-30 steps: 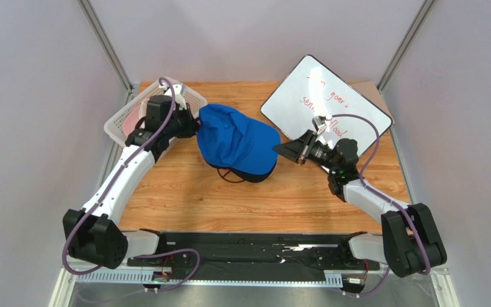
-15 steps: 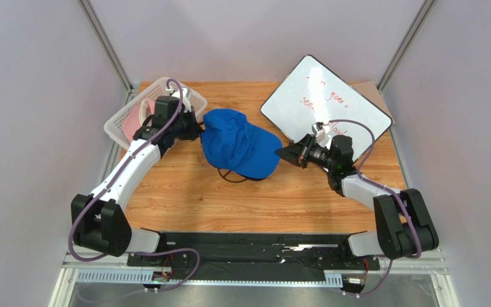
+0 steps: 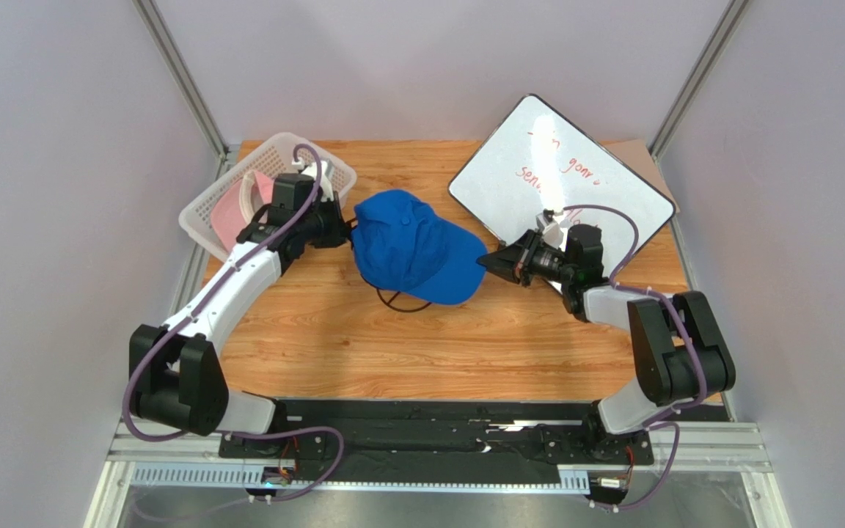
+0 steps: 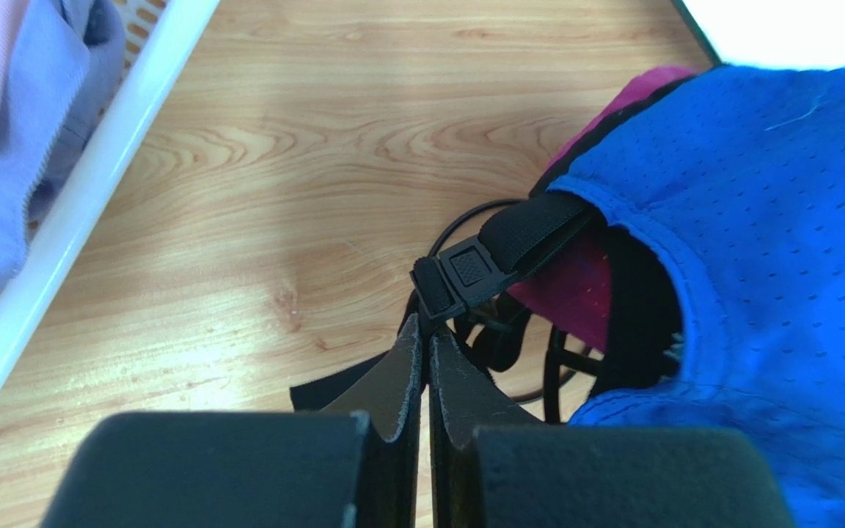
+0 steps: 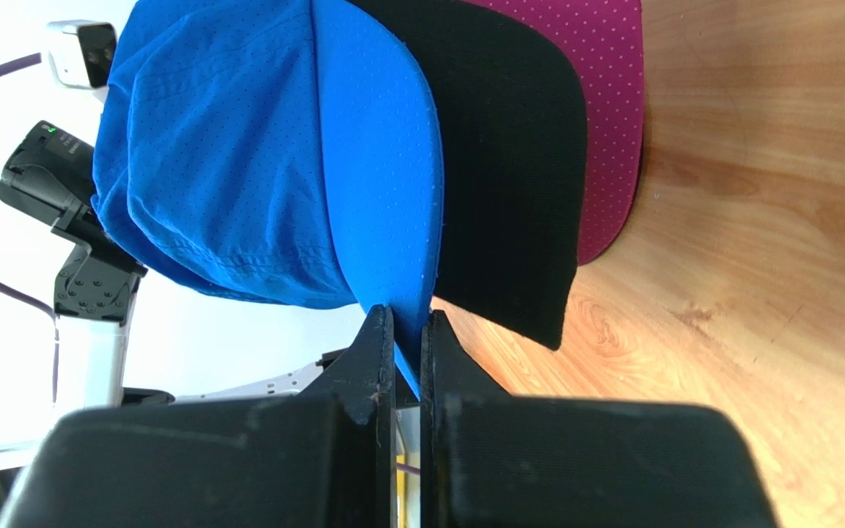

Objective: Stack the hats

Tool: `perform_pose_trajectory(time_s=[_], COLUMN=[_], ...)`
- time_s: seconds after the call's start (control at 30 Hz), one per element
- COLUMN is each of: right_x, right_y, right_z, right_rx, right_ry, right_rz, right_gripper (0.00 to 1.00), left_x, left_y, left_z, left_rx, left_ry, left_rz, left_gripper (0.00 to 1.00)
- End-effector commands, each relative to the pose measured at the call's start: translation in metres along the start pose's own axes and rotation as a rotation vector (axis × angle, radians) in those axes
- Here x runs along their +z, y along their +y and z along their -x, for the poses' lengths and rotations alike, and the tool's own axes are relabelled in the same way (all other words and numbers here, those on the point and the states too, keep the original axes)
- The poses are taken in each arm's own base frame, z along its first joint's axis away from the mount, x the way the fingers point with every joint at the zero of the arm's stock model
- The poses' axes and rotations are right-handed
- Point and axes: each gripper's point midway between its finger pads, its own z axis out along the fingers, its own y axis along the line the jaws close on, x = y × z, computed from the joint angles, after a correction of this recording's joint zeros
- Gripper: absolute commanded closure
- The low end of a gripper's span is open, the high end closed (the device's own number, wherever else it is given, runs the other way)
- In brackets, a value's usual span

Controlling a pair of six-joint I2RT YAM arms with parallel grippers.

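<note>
Blue cap: in the middle of the table, on top of the pile, with its brim pointing right and a bit near.
Black cap: right under the blue cap. Its brim pokes out below the blue brim in the right wrist view.
Magenta cap: at the bottom of the pile. Its dotted brim shows under the black one.
Left gripper: at the left, back side of the blue cap, with its fingers pressed tight together. The tips touch the black clip on the cap's back strap. I cannot tell if the strap is caught between them.
Right gripper: at the right side of the pile, pinching the edge of the blue brim between its two fingers.
Basket: white, at the far left of the table, just beside the left arm.
Pink cap: inside the basket.
Lavender cap: also in the basket, next to the pink one.
Whiteboard: at the far right, tilted, with red writing on it.
</note>
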Motion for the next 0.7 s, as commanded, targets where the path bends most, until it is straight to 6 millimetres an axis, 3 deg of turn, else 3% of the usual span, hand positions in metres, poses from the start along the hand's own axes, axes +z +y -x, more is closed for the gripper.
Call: perform_pose_trajectory(time_s=[0.0,0.3,0.6,0.67], right_x=[0.007,0.004,-0.006,-0.007], right_y=[-0.021,-0.04,-0.028,-0.024], right_z=[0.021,0.019,0.025,0.027], right_rx=[-0.031,-0.06,-0.129,-0.135], right_ry=[-0.06,-0.054,-0.071,-0.077], right_rz=[-0.07,-0.153,-0.209,-0.204], right_gripper=[1.0,1.0,1.0,1.0], left_x=[0.01,0.003,-0.012,-0.022], left_y=[0.015,0.034,0.066,0.065], left_z=[-0.008,-0.031,-0.059,-0.054], left_rx=[0.018,0.023,0.025,0.001], left_ry=[0.006,0.024,0.078,0.053], left_rz=[0.05,0.13,0.257,0.25], left_gripper=[1.0,1.0,1.0,1.0])
